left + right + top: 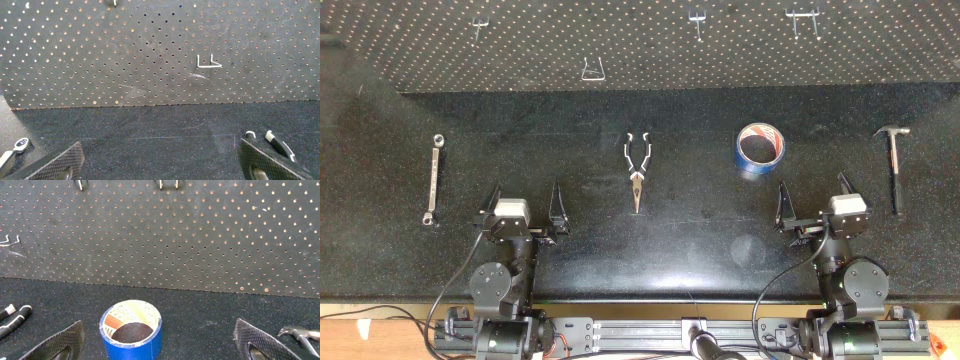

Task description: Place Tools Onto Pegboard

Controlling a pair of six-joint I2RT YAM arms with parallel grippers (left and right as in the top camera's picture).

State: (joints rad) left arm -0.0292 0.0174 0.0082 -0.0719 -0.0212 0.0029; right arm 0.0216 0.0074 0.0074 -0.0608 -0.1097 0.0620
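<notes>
We find the left claw wide open with nothing in its grasp, its fingers spread low over the mat near the front of the table. The right claw is likewise wide open and has hold of nothing, at about the same depth on the right side.

Nearest the left claw, the wrench lies flat on the mat to its outer side, lengthways toward the pegboard and apart from the fingers. The pliers lie at the middle of the mat between the two arms, nose toward the arm bases and handles toward the pegboard. In the left wrist view we note their handle ends beside one finger, not touching it.

The tape, a blue roll lying with its hole upward, sits ahead of the right claw and a little toward the middle, apart from both fingers. The hammer lies on the right claw's outer side, head toward the pegboard.

All four tools rest on the mat, well apart from one another. The pegboard stands along the mat's back edge. We count four wire hooks on it, one low near the middle and three higher up. No tool hangs on them.
</notes>
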